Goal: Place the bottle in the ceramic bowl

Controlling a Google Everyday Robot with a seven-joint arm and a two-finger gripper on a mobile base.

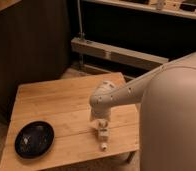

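One camera view looks down on your wooden table. Your arm reaches in from the right of the view, and the gripper hangs from its wrist over the table's near right part with its jaws spread wide. The bottle sits right at the gripper's tips, close to the table's near edge. You cannot tell whether the fingers touch it. The ceramic bowl rests well apart from the bottle, at the near left corner.

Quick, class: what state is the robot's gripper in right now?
Gripper: open, down over the bottle on the table, right of the bowl.
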